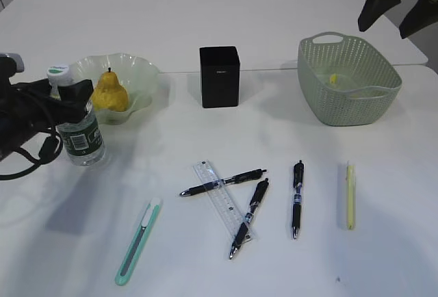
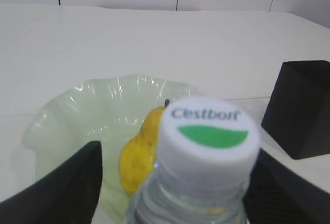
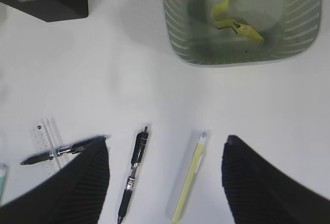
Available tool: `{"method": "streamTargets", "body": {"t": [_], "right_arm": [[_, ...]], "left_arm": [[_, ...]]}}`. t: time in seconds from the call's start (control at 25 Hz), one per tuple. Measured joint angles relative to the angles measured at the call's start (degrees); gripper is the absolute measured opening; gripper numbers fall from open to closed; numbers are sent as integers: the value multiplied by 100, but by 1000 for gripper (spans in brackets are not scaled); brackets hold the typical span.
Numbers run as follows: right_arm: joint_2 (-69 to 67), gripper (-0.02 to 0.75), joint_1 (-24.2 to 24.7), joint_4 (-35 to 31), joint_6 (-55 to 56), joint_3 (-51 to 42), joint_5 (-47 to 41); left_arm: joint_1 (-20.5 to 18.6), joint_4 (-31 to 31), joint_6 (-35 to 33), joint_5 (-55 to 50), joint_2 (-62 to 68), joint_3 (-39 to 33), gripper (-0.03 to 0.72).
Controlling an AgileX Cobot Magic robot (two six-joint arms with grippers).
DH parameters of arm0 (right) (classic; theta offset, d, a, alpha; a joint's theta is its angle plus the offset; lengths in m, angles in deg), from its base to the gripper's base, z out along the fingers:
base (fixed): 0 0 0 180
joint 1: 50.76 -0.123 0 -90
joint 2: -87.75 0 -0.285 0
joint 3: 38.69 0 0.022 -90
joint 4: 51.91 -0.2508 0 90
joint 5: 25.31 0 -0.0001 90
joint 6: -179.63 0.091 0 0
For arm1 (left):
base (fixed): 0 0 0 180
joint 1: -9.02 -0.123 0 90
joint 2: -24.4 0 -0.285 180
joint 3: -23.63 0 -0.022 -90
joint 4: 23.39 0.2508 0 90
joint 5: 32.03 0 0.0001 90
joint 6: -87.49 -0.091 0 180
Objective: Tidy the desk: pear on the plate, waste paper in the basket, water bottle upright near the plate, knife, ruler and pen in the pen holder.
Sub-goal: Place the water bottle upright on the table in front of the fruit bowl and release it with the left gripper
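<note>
The yellow pear point(image 1: 109, 93) lies on the pale green plate point(image 1: 147, 71). The water bottle point(image 1: 81, 133) stands upright beside the plate. My left gripper point(image 1: 68, 98) is open around its neck, and the left finger point(image 2: 77, 182) stands clear of the white cap point(image 2: 209, 136). Crumpled waste paper point(image 3: 232, 17) lies in the green basket point(image 1: 349, 81). The teal knife point(image 1: 139, 239), clear ruler point(image 1: 222, 204), three black pens point(image 1: 297, 198) and a yellow pen point(image 1: 350, 196) lie on the table. The black pen holder point(image 1: 219, 76) stands mid-table. My right gripper point(image 1: 397, 3) hangs open high above the pens.
The table's back edge runs close behind the basket and the holder. Two black pens point(image 1: 249, 217) cross the ruler. The left arm's cables point(image 1: 27, 126) trail at the far left beside the bottle.
</note>
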Motion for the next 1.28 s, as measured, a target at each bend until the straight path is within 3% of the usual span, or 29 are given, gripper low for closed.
{"method": "streamTargets", "body": {"t": [0.64,1.08,1.28], "right_arm": [[0,533,0,405,0,0,0],[0,533,0,342,0,0,0],[0,533,0,139,0,0,0]], "left_arm": [[-5,69,11,-1652,-1589,0,578],[-14,213,11,-3768,-3298,-10,578],[-14,276,11,-5504,-4142,322,578]]}}
